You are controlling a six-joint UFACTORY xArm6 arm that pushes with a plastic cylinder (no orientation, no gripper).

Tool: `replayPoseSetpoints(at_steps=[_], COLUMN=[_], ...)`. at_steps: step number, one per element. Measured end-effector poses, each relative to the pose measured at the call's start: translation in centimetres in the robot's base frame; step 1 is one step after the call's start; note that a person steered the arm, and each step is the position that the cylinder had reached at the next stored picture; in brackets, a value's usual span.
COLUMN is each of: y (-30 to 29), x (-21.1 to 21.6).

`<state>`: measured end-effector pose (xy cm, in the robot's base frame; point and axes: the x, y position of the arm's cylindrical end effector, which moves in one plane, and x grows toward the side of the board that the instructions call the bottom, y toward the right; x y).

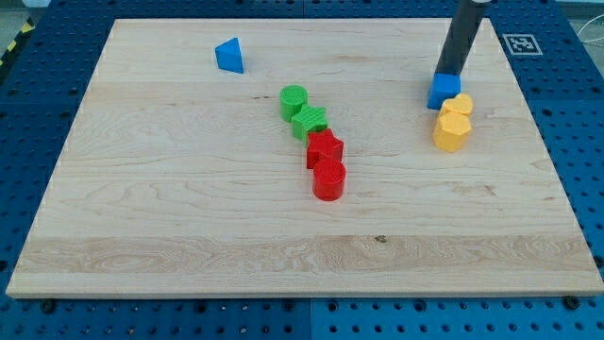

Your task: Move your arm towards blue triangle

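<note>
The table [189,217] I am working over is showing pale wood with fine lengthwise grain and a smooth, matt finish. My rod [460,38] is looking dark and matt. The blue triangle [229,55] is looking like smooth plastic, while the green cylinder [293,99] is showing fine ridges on top.
</note>
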<state>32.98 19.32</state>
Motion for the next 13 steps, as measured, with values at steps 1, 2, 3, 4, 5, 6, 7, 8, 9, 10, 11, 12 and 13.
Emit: replayPoseSetpoints(at_steps=[1,2,3,4,5,6,7,8,9,10,11,12,13], y=[-1.8,-4.4,-5.3,-5.3,-5.3,-5.3,-4.9,-4.5,-5.2,-7.7,-12.3,-18.4,-24.9], x=[0.0,0.0,0.0,0.8,2.6,3.7,3.9,3.9,2.8,-0.8,-4.6,-6.9,-8.1])
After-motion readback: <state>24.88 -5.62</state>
